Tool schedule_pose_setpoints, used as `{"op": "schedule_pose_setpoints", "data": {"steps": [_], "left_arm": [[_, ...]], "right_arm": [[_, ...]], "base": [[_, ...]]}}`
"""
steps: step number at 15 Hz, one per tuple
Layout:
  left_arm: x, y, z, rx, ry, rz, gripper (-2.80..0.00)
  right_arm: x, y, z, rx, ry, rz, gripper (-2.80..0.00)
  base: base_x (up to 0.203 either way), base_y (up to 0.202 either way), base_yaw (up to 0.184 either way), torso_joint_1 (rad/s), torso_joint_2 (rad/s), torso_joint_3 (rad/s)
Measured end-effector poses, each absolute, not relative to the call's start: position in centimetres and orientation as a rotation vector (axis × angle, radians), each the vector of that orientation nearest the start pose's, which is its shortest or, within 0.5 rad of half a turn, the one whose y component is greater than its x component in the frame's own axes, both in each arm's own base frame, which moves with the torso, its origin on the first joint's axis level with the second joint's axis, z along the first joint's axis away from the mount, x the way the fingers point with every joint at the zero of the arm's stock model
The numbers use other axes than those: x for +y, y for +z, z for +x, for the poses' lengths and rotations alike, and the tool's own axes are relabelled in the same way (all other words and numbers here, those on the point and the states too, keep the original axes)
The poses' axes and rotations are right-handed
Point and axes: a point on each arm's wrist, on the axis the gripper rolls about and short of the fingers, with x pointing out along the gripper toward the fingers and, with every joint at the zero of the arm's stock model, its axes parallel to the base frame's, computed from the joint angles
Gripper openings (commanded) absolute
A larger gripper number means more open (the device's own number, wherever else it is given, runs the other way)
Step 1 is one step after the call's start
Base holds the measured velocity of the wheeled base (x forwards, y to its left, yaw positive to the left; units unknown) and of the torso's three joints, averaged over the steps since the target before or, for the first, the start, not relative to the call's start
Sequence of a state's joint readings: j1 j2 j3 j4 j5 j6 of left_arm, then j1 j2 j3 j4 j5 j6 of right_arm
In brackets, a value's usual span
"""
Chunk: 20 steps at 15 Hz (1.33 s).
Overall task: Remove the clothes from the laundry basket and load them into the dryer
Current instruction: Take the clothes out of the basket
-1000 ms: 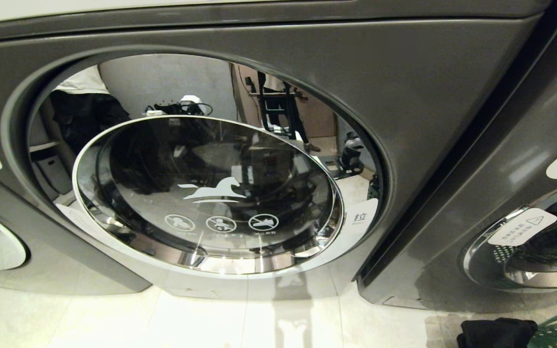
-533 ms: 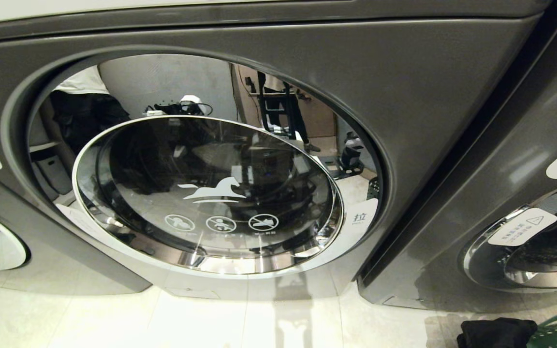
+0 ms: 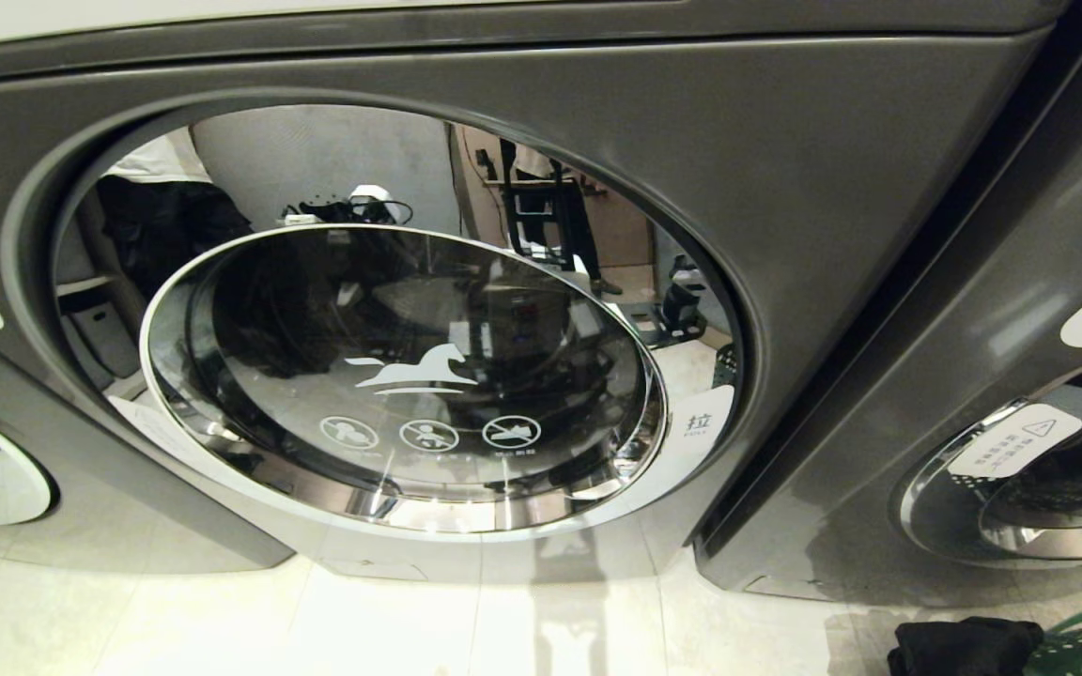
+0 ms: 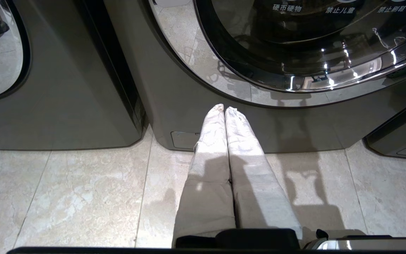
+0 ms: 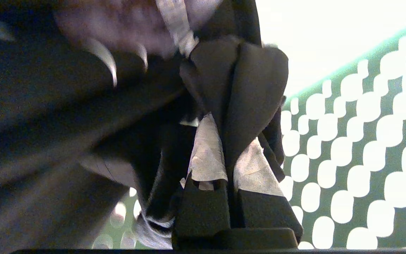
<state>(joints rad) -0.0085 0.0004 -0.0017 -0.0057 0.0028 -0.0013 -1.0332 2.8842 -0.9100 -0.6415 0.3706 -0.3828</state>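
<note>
Fabric is pinched between the right gripper's (image 5: 228,141) cloth-wrapped fingers (image 5: 206,155), which are pressed together on a fold of dark garment (image 5: 238,91) inside the green perforated plastic laundry basket (image 5: 365,148). More black clothing (image 3: 964,648) lies at the basket's corner on the pale tiled floor (image 3: 222,620). The left gripper (image 4: 225,109) hangs idle with its padded fingers touching, holding nothing, just before the grey dryer (image 3: 832,188), whose round glass door (image 3: 409,376) is closed.

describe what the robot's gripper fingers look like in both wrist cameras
The left gripper has two long, tapering fingers wrapped in off-white fabric, rising from a black base. The right gripper shows the same pale wrapping on its fingers, above blocky black mounts.
</note>
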Motion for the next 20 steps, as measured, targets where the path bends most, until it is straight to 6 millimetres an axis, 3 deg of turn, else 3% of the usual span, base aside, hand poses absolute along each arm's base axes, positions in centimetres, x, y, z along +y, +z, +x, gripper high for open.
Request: {"op": "schedule_pose_setpoints", "data": {"steps": [1, 2, 8, 13, 20], "left_arm": [[0.0, 7.7, -2.3, -0.007, -0.006, -0.001, -2.8], [0.0, 7.7, -2.3, -0.007, -0.005, -0.001, -2.8], [0.0, 7.7, -2.3, -0.007, -0.005, -0.001, -2.8], [0.0, 7.7, -2.3, -0.007, -0.006, -0.001, -2.8], [0.0, 7.7, -2.3, -0.007, -0.006, -0.001, -2.8]], "right_arm": [[-27.1, -21.6, 17.3, 1.082, -0.323, 0.538, -2.8], [-27.4, -21.9, 17.7, 1.076, -0.302, 0.547, 0.0], [-27.5, -22.9, 19.7, 1.003, -0.251, 0.659, 0.0], [-30.1, -22.7, 22.4, 0.983, -0.4, 0.948, 0.0], [-31.2, -22.9, 23.2, 0.981, -0.653, 1.062, 0.0]], "base": [[0.0, 0.0, 0.0, 0.0, 0.0, 0.0], [0.0, 0.0, 0.0, 0.0, 0.0, 0.0], [0.0, 0.0, 0.0, 0.0, 0.0, 0.0], [0.0, 0.0, 0.0, 0.0, 0.0, 0.0], [0.0, 0.0, 0.0, 0.0, 0.0, 0.0]]}}
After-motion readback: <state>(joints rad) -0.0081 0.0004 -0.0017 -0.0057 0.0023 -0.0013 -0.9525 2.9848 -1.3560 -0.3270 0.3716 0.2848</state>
